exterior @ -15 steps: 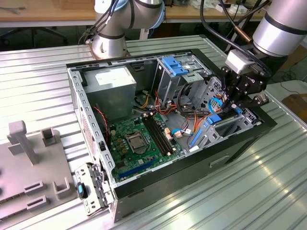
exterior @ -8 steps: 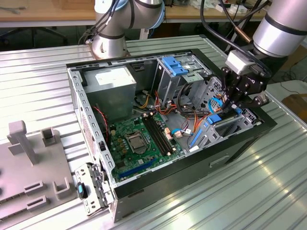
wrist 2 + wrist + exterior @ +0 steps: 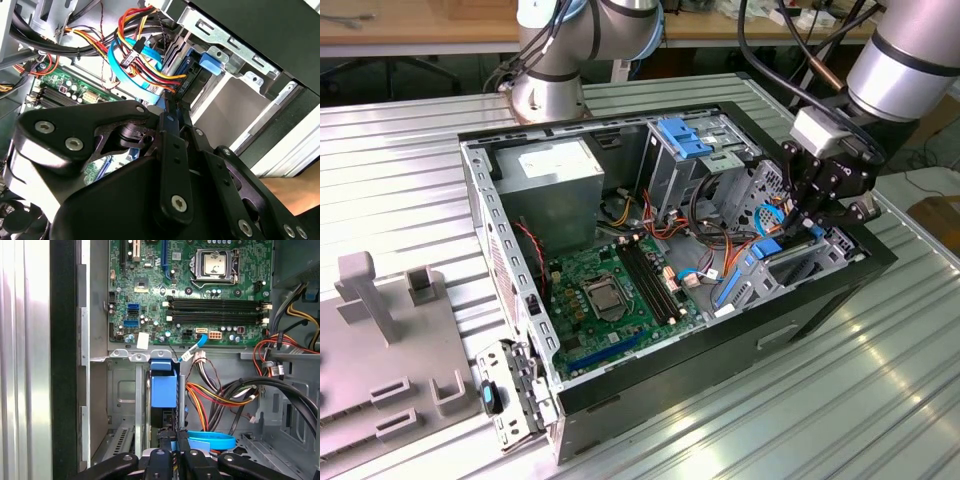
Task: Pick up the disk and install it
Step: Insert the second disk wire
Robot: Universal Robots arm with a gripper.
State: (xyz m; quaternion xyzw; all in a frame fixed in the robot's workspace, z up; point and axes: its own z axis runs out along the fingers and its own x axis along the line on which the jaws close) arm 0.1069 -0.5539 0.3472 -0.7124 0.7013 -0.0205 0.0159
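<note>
The disk (image 3: 752, 268), dark grey in a bright blue frame, sits tilted in the metal drive bay (image 3: 820, 262) at the open computer case's end on the exterior view's right. My gripper (image 3: 807, 225) reaches down onto its upper end. In the first wrist view the disk (image 3: 164, 387) shows edge-on in the bay slot, with my gripper (image 3: 174, 441) at its near end, fingers close together on it. The second wrist view shows the narrow fingers of the gripper (image 3: 172, 107) pressed together, pointing at the disk's blue frame (image 3: 210, 64).
The case (image 3: 650, 370) lies open on a ribbed metal table (image 3: 840, 400). Inside are a green motherboard (image 3: 610, 295), a grey power supply (image 3: 552, 180), coloured cable bundles (image 3: 220, 395) beside the bay and a blue ribbed clip (image 3: 682, 137). A grey fixture (image 3: 380, 350) stands at the exterior view's left.
</note>
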